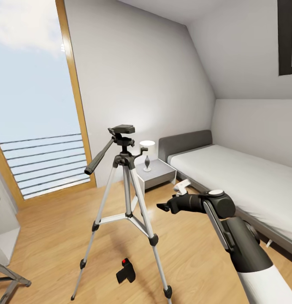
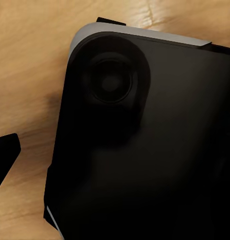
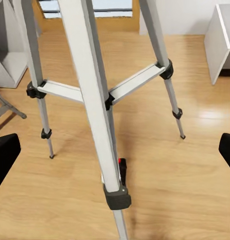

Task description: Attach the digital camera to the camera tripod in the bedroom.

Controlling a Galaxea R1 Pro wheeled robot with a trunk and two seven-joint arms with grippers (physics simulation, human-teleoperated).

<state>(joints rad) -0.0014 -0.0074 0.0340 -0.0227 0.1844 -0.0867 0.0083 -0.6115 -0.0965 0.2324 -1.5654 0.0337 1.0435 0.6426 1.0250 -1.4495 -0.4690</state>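
On the light wood plank floor [image 1: 57, 236], beneath the silver-legged camera tripod [image 1: 127, 185], the small black digital camera [image 1: 126, 271] is seen lying; the right tool [image 3: 115, 155] is held spread before a leg.

The right arm [image 1: 243, 249] has a white lower sleeve, then dark grey rounded segments with a pale grey strip along one side and a round joint capped in white. Its gripper [image 1: 165, 207] is black, with a small white block just behind it.
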